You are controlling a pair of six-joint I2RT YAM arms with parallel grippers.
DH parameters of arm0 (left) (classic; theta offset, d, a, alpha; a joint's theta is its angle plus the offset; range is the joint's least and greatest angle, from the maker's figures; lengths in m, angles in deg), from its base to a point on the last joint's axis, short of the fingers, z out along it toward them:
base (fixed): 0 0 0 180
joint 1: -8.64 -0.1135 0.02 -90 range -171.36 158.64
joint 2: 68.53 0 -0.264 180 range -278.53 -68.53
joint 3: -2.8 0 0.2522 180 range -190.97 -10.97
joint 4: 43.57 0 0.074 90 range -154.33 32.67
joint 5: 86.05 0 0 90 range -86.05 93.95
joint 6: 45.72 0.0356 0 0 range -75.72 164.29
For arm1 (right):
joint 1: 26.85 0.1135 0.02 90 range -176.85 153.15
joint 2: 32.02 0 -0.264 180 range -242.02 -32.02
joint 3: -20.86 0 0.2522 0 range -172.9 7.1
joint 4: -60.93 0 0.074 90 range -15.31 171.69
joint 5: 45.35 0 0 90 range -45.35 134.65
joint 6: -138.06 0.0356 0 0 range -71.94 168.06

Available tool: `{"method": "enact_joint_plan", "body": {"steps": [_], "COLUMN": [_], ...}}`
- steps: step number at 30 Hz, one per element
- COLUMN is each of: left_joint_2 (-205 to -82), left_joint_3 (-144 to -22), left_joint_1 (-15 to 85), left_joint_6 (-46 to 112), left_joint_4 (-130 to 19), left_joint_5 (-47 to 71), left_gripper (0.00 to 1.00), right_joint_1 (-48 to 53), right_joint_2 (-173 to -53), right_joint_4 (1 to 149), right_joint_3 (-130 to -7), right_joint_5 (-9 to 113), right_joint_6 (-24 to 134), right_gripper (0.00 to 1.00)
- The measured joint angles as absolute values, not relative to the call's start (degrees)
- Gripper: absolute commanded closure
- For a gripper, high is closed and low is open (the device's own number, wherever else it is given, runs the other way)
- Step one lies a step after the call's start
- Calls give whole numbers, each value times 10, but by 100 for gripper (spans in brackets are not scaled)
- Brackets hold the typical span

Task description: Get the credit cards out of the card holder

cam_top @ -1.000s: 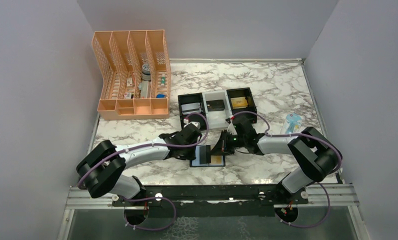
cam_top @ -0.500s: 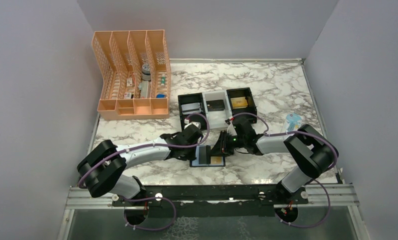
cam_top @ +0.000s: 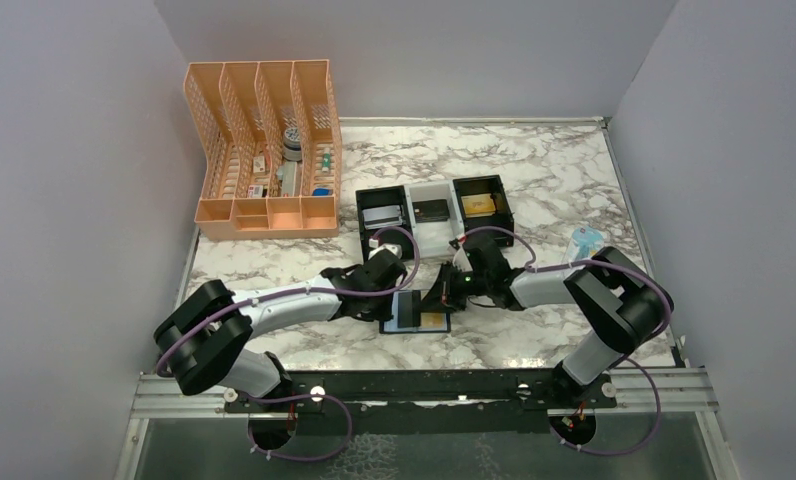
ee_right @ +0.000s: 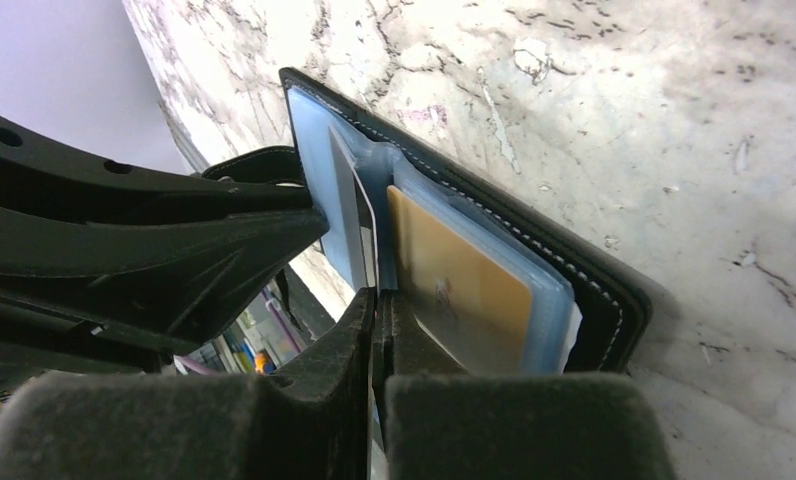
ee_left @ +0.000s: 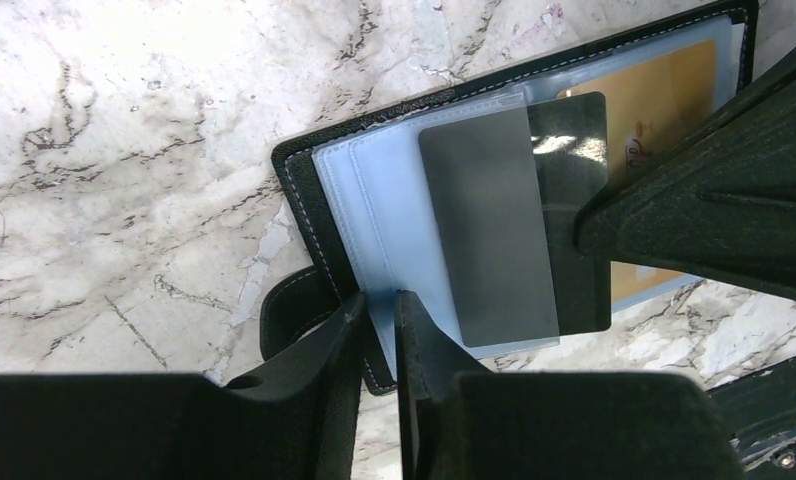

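Grey card (ee_left: 494,230) | pinched in right hand (ee_right: 377,300) | card holder (ee_left: 299,190) edge clamped in left hand (ee_left: 379,312)

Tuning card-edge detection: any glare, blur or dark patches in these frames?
Left wrist: the grey card has glare specks near its top right corner; the gold card reads clearly; the left fingers are dark and soft. Right wrist: the right fingers fill the bottom, blurred; the marble table is bright, veins still readable. Top external: evenly lit and sharp, but the card holder is small and partly covered.
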State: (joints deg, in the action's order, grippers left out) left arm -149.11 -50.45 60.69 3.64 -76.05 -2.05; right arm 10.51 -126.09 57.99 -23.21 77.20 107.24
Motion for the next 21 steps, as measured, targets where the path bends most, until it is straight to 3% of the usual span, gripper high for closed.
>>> {"method": "enact_joint_plan", "body": {"steps": [7, 11, 16, 21], "left_joint_2": [-1479, -1457, -1437, -1443], "left_joint_3": [-505, -507, -518, -517], "left_joint_1": [609, 609, 609, 609], "left_joint_6": [37, 36, 36, 23], "left_joint_4": [-764, -771, -762, -703], "left_joint_5": [-39, -48, -47, -18], "left_gripper": [58, 54, 56, 73], "right_joint_1": [99, 98, 98, 98], "right_joint_2": [-1244, -1244, -1244, -1244], "right_joint_4": [586, 587, 588, 591], "right_joint_3": [-232, -232, -232, -232], "right_joint_5": [765, 765, 766, 765], "right_joint_6": [1061, 1052, 1047, 1048], "right_gripper": [99, 99, 99, 99]}}
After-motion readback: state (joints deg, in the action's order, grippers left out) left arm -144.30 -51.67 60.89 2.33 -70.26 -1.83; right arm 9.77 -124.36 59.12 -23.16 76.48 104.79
